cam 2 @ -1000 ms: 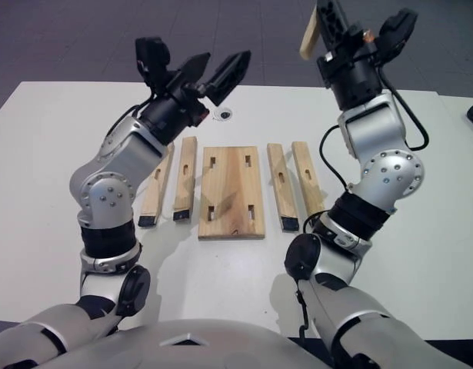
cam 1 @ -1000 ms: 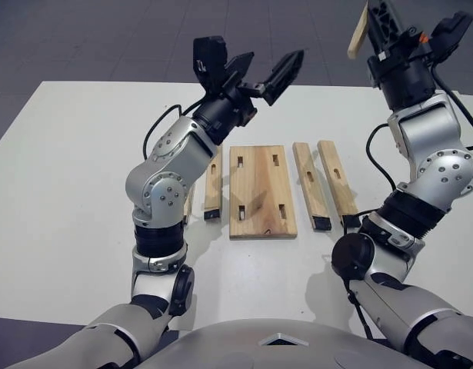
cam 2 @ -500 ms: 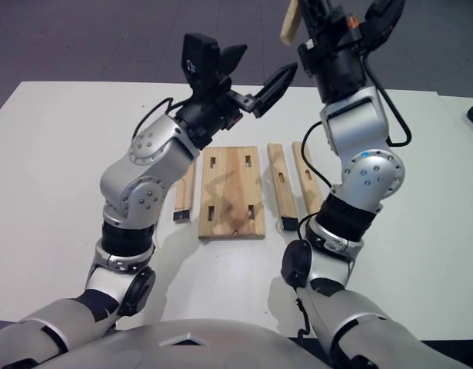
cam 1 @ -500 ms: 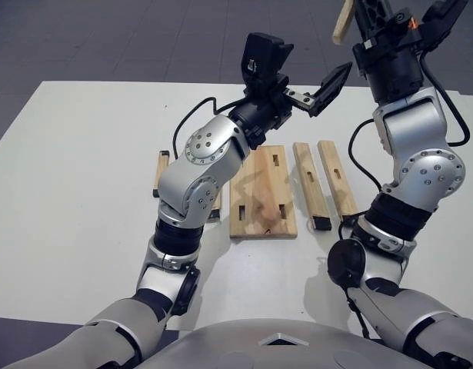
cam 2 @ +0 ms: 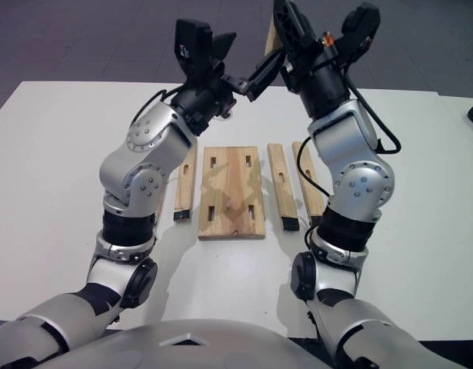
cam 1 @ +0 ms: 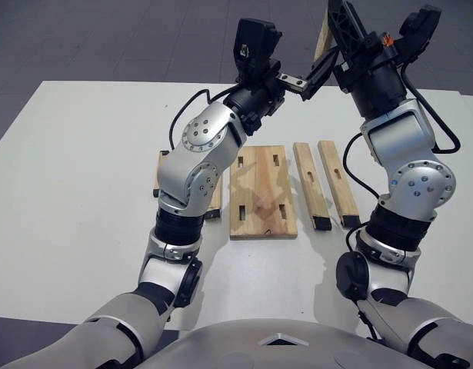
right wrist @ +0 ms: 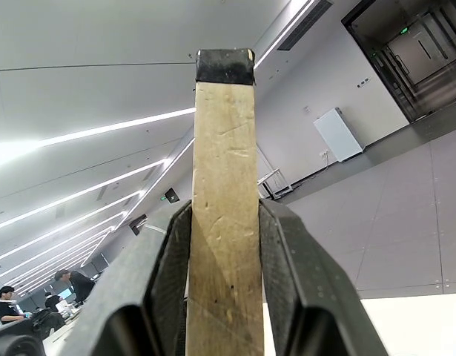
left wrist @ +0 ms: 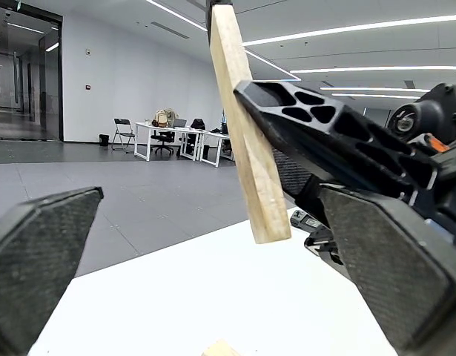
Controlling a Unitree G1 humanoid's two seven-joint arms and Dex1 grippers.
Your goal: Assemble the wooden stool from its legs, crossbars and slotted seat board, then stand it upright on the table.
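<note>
Right gripper (right wrist: pixel 224 222): clamped on a wooden bar (left wrist: pixel 246 126), one finger against each broad face; we log it high above the far side of the table (cam 1: pixel 67 192).

Left gripper (left wrist: pixel 213 215): fingers (left wrist: pixel 46 259) spread wide, holding nothing, up at the same height just beside the right gripper. We see the bar ahead of the gap between them, touching neither finger.

Wooden bar: long axis near upright and slightly tilted. The black-capped end is up, and the bare cut end is down, well above the tabletop.

Seat board (cam 1: pixel 262 192): flat at mid-table with four slots, its long axis running from near edge to far edge.

Right of the board we count an inner leg (cam 1: pixel 310 184) just beside it and an outer leg (cam 1: pixel 338 181). Both are slotted, parallel to the board, with black ends toward the near edge.

Left of the board we count a left leg (cam 2: pixel 184 188) and a far-left piece (cam 1: pixel 159 173), both partly hidden behind the left arm.

Room: white tabletop runs well past the pieces to the left and right edges. A broad strip lies between their near ends and the near edge.
</note>
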